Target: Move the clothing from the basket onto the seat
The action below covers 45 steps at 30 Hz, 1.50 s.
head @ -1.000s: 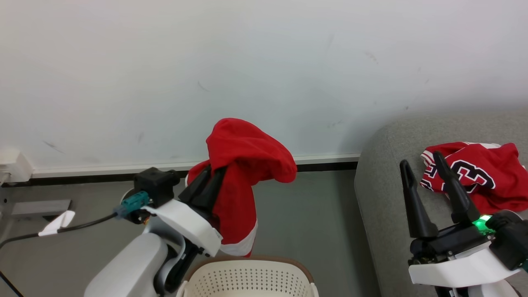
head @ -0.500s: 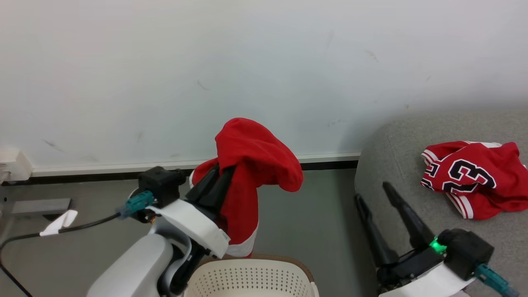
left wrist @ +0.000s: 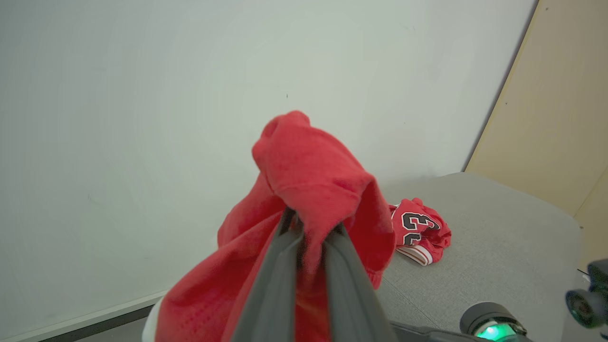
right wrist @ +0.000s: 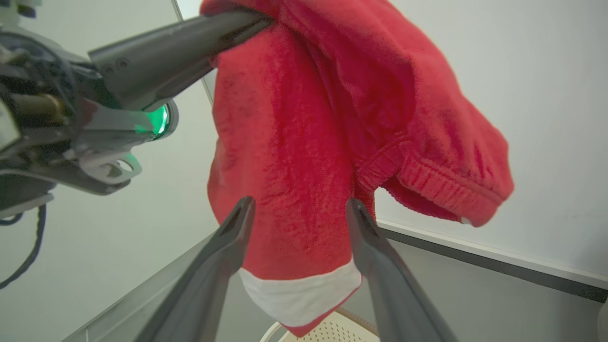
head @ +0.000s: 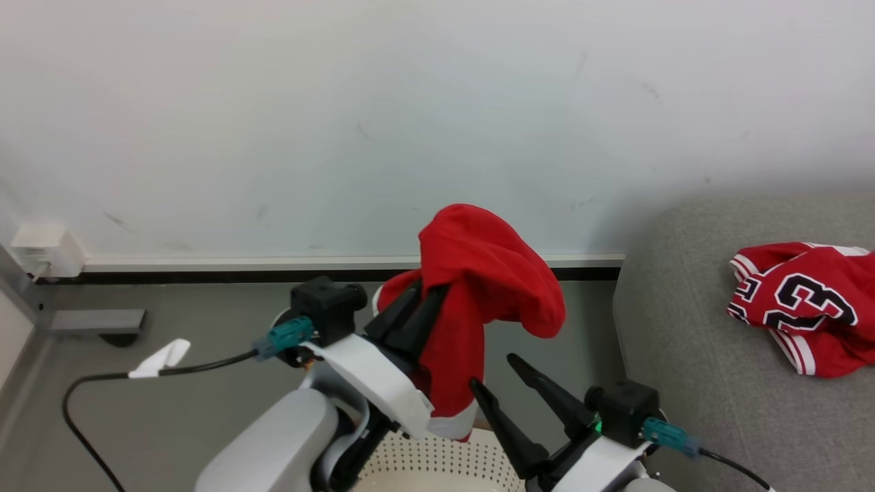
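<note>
My left gripper (head: pixel 427 295) is shut on a red garment with a white hem (head: pixel 478 287), held up above the cream basket (head: pixel 437 461); the cloth drapes over the fingers (left wrist: pixel 308 228). My right gripper (head: pixel 493 372) stands open just right of the hanging cloth, its fingers (right wrist: pixel 237 228) pointing toward it without touching it. The red jersey with number 23 (head: pixel 803 304) lies crumpled on the grey sofa seat (head: pixel 683 355), also seen in the left wrist view as the jersey (left wrist: pixel 420 228) on the seat (left wrist: pixel 498 251).
A white wall with a dark skirting strip (head: pixel 205 275) runs behind. Grey floor lies left of the basket, crossed by a black cable (head: pixel 137 383) with a white tag. A wall socket box (head: pixel 41 249) sits at the far left. A beige panel (left wrist: pixel 560 118) stands beyond the sofa.
My right gripper has left the jersey on the seat and swung left and down to beside the hanging garment. The head view has shifted, and the left gripper stays shut on the garment.
</note>
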{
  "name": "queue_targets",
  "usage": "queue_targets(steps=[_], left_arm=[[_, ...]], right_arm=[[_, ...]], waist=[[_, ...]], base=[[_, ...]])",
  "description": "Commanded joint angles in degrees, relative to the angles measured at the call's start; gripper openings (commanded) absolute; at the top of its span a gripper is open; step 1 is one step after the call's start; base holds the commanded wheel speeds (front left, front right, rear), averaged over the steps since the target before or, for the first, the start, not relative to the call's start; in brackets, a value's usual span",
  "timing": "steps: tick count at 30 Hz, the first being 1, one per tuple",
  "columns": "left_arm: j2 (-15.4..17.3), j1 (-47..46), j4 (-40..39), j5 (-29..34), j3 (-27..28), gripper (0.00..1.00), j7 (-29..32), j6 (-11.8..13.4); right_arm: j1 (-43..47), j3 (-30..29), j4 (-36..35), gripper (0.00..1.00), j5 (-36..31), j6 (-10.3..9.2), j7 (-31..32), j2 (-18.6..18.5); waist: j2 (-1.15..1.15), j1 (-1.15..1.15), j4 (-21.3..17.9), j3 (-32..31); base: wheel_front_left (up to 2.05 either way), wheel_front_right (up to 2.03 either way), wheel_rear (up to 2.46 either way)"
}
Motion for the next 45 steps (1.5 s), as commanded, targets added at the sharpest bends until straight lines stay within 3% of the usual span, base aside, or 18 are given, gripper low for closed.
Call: queue_targets(steps=[1,10,24,25,26,27,28,40,41,43,44,45], left_arm=[[-0.34,-0.65,0.34,0.37,-0.18,0.00,-0.21,-0.18],[-4.36,-0.95,1.82,0.88,-3.70,0.00,-0.21,-1.76],[-8.34,0.84,2.74,-0.61,-7.73,0.00,1.07,-3.27],[-8.39,0.88,2.82,-0.70,-7.80,0.00,1.17,-3.26],[-8.41,0.93,2.91,-0.72,-7.85,0.00,1.19,-3.25],[-8.39,0.98,3.03,-0.82,-7.83,0.00,1.21,-3.15],[-8.31,1.01,3.14,-0.89,-7.78,0.00,1.18,-2.99],[-6.85,1.34,5.87,-1.59,-5.69,0.00,-0.45,-1.14],[-6.78,1.51,5.99,-1.61,-5.63,0.04,-0.53,-0.99],[-6.52,1.86,6.42,-1.30,-5.73,0.41,-0.69,-0.69],[-6.45,2.08,6.63,-1.26,-5.81,0.76,-0.81,-0.73],[-6.38,2.28,6.73,-1.45,-5.80,1.00,-0.94,-0.76]], right_arm=[[-1.06,0.85,1.06,1.00,0.71,-0.09,0.04,-0.04],[-6.06,6.47,9.10,1.00,4.46,-0.09,0.04,2.37],[-8.50,1.45,18.84,1.00,2.13,-0.09,0.04,3.98],[-8.57,1.02,18.99,0.87,2.06,-0.09,0.04,4.03],[-8.65,0.57,19.08,0.49,1.94,-0.09,0.04,4.08],[-8.62,0.24,19.09,0.30,1.80,-0.09,0.04,4.13],[-8.58,0.03,19.12,0.00,1.64,-0.09,0.04,4.19],[-6.47,-2.00,15.52,0.00,-0.71,-0.09,0.03,3.45],[-6.21,-2.49,14.87,0.00,-0.94,-0.09,0.03,3.20],[-5.36,-3.80,13.29,0.00,-0.98,-0.09,0.03,2.92],[-4.95,-4.32,12.41,0.00,-0.89,-0.09,0.03,2.68],[-4.55,-4.81,11.51,0.00,-0.99,-0.09,0.03,2.33]], waist=[[0.00,-0.01,0.51,-0.12],[0.00,-0.01,3.69,-0.80],[0.00,-0.01,8.78,-1.43],[0.00,-0.01,8.94,-1.46],[0.00,-0.01,9.08,-1.48],[0.00,-0.01,9.19,-1.51],[0.00,-0.01,9.27,-1.52],[0.00,-0.01,7.20,-1.28],[0.00,-0.01,6.91,-1.24],[0.00,-0.01,6.38,-1.19],[0.00,-0.01,6.10,-1.14],[0.00,-0.01,5.77,-1.02]], base=[[0.00,0.00,0.00],[0.00,0.00,0.00],[0.00,0.00,0.00],[0.00,0.00,0.00],[0.00,0.00,0.00],[0.00,0.00,0.00],[0.00,0.00,0.00],[0.00,0.00,0.00],[0.00,0.00,0.00],[0.00,0.00,0.00],[0.00,0.00,0.00],[0.00,0.00,0.00]])
